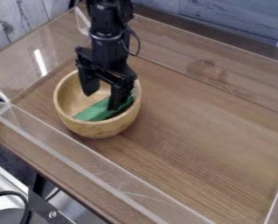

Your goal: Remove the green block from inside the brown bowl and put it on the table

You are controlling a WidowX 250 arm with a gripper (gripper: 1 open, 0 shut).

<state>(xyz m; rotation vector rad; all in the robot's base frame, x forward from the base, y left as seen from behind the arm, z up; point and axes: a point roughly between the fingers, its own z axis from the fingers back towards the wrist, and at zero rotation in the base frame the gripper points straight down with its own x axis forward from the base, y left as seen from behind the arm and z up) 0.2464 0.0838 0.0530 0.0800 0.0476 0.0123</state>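
Gripper [107, 89] reaching into the brown bowl [73, 121] with jaws spread wide, holding nothing

The green block [101, 111] is lying tilted inside the bowl on the desk [200, 149]; it is looking rigid, light and matte, so gripping across its narrow width near mid-length is appearing safest

Soft, even daylight fills the scene, with a white glare streak on the table [38, 59] at upper left (another pale sheen sits upper right). The picture is low-resolution and slightly blurry; shadows stay faint inside the brown bowl [73, 122].
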